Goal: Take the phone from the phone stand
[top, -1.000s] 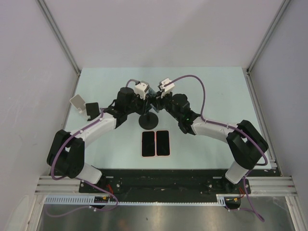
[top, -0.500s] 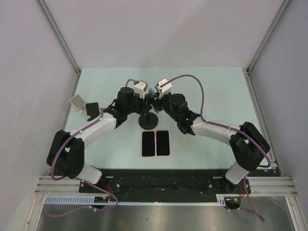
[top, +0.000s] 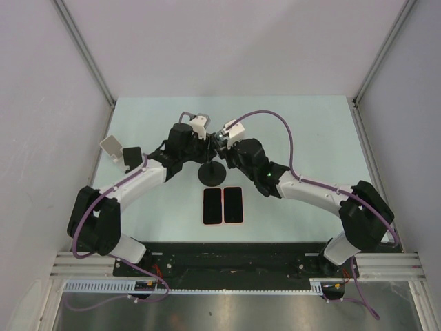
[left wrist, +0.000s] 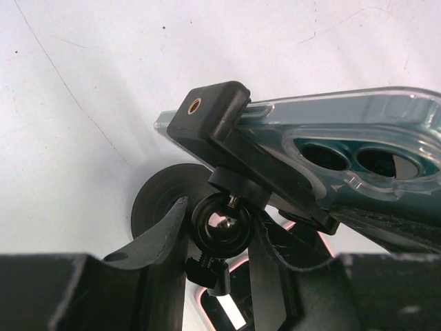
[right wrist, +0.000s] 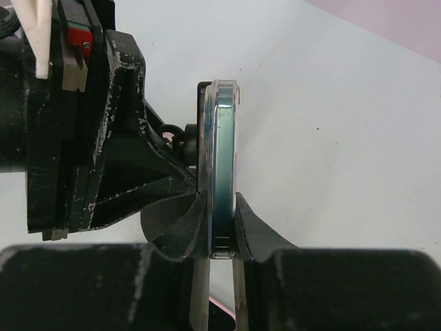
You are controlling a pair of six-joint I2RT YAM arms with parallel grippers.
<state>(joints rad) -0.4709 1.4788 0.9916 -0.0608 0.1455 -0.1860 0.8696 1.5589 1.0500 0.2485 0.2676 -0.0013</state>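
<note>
The phone (right wrist: 219,172) sits in the clamp of the phone stand (left wrist: 227,124), raised above the desk (top: 310,131) and standing on its thin edge. The right hand (right wrist: 220,234) is the one that has it: its two fingers are pressed on the front and the back face, pinching the near end. From this hand the phone runs crosswise, so its long axis runs across the line of the fingers. The clamp lies against the back face, on the left of this hand. The left hand (left wrist: 217,234) comes from the opposite side and sits lower, and its fingers are closed around the ball joint (left wrist: 220,224) under the clamp. I judge that this hand steadies the stand. The coming move then belongs to the right hand, and it probably needs a pull in the plane of the phone, not sideways into the clamp.
</note>
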